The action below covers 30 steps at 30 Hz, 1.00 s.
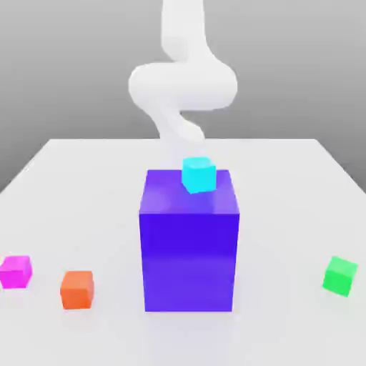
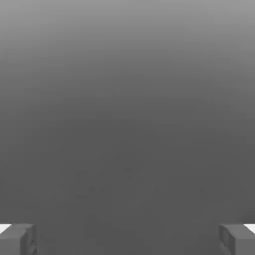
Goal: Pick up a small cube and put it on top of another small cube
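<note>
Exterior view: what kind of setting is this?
Likely a simulated tabletop test scene: a plain white table against blank grey, a big blue-violet block topped by a cyan cube, and flat-coloured small cubes, including the magenta cube.

you have four small cubes here: one magenta-pink small cube [image 1: 16,271], one orange small cube [image 1: 77,289], one green small cube [image 1: 339,276] and one cyan small cube [image 1: 198,174]. there is one big blue-violet block [image 1: 189,250]. you count one white table [image 1: 286,179] under them all. one white arm [image 1: 182,86] rises behind the block, and your hand view gives you two gripper fingers [image 2: 17,240].
</note>
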{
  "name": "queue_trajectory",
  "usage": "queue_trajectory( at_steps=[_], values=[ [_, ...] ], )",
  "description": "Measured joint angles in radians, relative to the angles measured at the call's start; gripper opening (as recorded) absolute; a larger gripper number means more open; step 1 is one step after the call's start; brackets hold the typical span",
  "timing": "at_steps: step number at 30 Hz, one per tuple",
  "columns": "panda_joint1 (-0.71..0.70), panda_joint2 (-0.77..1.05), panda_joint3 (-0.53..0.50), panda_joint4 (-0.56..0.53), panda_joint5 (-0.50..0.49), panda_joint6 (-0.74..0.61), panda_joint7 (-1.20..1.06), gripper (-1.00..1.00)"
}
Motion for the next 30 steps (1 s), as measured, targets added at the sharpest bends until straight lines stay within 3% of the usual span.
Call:
queue_trajectory(
  at_steps=[14, 24, 30],
  values=[
    [-0.254, 0.511, -0.178, -0.127, 0.036, 0.233, 0.292, 0.0],
    [-0.444, 0.883, -0.287, -0.215, 0.16, 0.393, 0.427, 0.0],
    [-0.557, 1.102, -0.179, -0.185, 0.302, 0.542, 0.348, 0.0]
  ],
)
